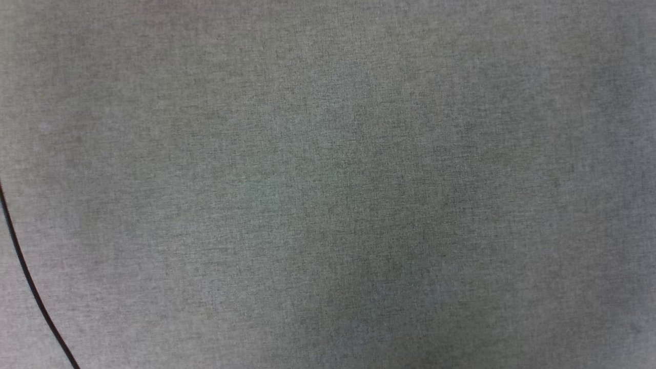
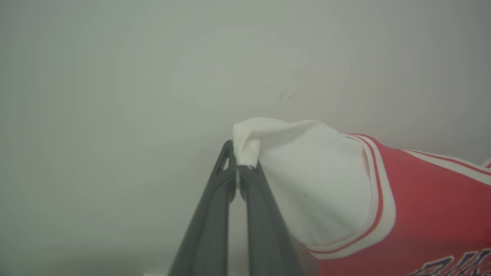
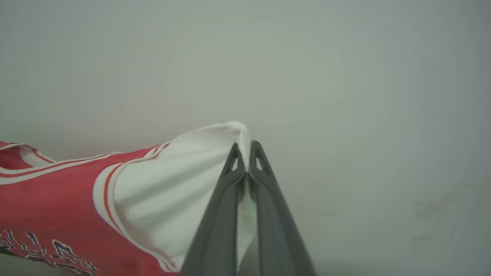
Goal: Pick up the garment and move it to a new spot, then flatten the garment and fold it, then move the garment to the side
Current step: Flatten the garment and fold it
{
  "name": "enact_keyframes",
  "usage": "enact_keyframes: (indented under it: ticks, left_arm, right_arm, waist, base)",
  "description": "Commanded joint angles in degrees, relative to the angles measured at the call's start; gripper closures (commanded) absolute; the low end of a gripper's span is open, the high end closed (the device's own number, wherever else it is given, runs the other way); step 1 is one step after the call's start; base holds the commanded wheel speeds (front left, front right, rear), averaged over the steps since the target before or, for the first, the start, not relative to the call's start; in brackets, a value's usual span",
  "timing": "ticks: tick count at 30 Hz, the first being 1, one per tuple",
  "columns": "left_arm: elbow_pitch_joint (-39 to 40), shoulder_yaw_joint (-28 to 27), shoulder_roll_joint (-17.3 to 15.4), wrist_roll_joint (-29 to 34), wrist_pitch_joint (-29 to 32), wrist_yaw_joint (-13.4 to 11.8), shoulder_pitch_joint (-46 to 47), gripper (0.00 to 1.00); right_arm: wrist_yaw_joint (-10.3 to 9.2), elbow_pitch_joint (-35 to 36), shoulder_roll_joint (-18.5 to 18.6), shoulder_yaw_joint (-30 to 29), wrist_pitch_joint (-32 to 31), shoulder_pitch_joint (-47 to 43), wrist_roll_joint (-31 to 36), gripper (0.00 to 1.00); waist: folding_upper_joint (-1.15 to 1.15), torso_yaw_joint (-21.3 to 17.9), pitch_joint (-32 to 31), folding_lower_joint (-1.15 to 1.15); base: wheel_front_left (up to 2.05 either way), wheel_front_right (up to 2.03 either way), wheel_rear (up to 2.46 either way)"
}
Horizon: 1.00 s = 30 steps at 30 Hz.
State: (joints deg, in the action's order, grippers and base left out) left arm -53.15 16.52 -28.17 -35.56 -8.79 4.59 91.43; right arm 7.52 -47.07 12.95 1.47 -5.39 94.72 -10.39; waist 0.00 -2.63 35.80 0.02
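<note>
Left hand (image 2: 241, 161): closed tight, pinching the tip of one white sleeve (image 2: 318, 184).
Right hand (image 3: 245, 147): closed tight too, pinching the tip of the other sleeve (image 3: 168, 191).
Garment (image 2: 422, 199): a red shirt with white sleeves, striped trim (image 2: 378, 199) and dark letters (image 2: 456, 264). It runs sideways from each hand, so it seems to hang stretched between the two. A pale blurry surface lies behind it. I cannot tell if the red part touches that surface.
Table (image 1: 328, 184): grey and cloth-like in the head view, with a thin black line (image 1: 31, 287) crossing the lower left corner.
How it handles: I think it is soft, light and floppy. The middle will likely sag and swing when the hands move. The cloth is thin, so a small pinch could slip off.
Where to hold: the sleeve tips are a good place for spreading it wide. For folding, the shoulders or the bottom edge may work better.
Step now: it looks like carrying or spreading, with the folding not yet done.
Watch out: pulling the hands apart too hard could tug a sleeve free.
</note>
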Motion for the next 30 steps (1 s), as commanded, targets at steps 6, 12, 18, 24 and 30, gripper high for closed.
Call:
enact_keyframes:
  ticks: [6, 12, 18, 24, 30]
  left_arm:
    - [-2.81, 0.25, 0.94, -2.97, -2.31, 2.18, -9.00, 1.00]
    - [-1.55, 0.60, 1.97, -5.99, -5.36, 2.82, -24.50, 1.00]
    - [3.73, -1.92, 3.24, -9.74, -6.43, 2.92, -43.19, 1.00]
    - [13.05, -7.17, 5.36, -8.70, -6.50, 1.94, -62.38, 1.00]
    - [22.17, -8.98, 7.24, -7.28, -6.51, -0.69, -78.18, 1.00]
  right_arm:
    - [-0.06, -2.57, 0.42, 5.96, 3.11, -8.39, -5.99, 1.00]
    - [-0.06, -0.91, 2.48, 11.57, 5.61, -23.68, -13.47, 1.00]
    - [-0.06, 3.08, 4.36, 14.57, 7.39, -42.31, -19.87, 1.00]
    - [-0.06, 7.47, 5.43, 13.39, 8.47, -59.56, -23.75, 1.00]
    - [-0.06, 12.58, 4.91, 10.17, 7.92, -74.24, -24.75, 1.00]
  waist:
    - [0.00, 0.27, -2.67, -0.02]
    - [0.00, 1.00, -9.48, -0.02]
    - [0.00, 1.36, -17.80, -0.02]
    - [0.00, 1.90, -25.45, -0.02]
    - [0.00, 2.52, -30.41, -0.02]
  base:
    - [0.00, 0.00, 0.00]
    - [0.00, 0.00, 0.00]
    - [0.00, 0.00, 0.00]
    - [0.00, 0.00, 0.00]
    - [0.00, 0.00, 0.00]
